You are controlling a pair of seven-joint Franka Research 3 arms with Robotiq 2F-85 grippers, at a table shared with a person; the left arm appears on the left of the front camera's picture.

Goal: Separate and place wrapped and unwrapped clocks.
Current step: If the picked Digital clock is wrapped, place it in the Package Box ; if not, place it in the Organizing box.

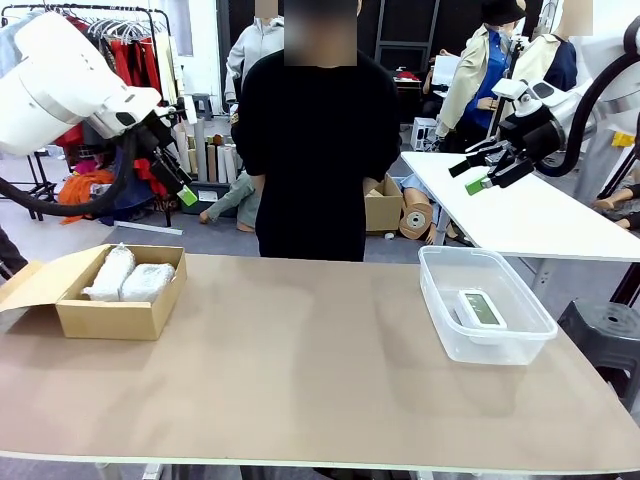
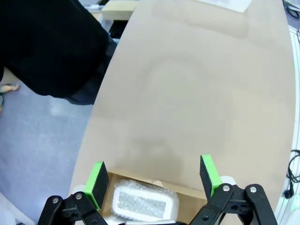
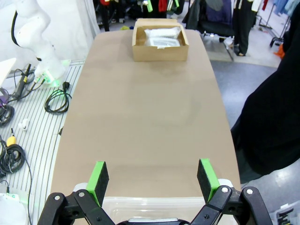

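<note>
On the brown table (image 1: 300,380), the cardboard box (image 1: 110,305) sits at the robot's left end with both wrapped clocks (image 1: 130,278) lying side by side inside it, while well across from the box, at the right end, the clear tub (image 1: 485,345) holds the bare white clock (image 1: 481,308). Up above the box hangs the left gripper (image 2: 154,180), jaws spread wide and empty, and well off from the box, over the tub, the right gripper (image 3: 152,180) hangs wide and empty too. Beyond the table's far edge, between box and tub, stands a person in black (image 1: 318,150).
</note>
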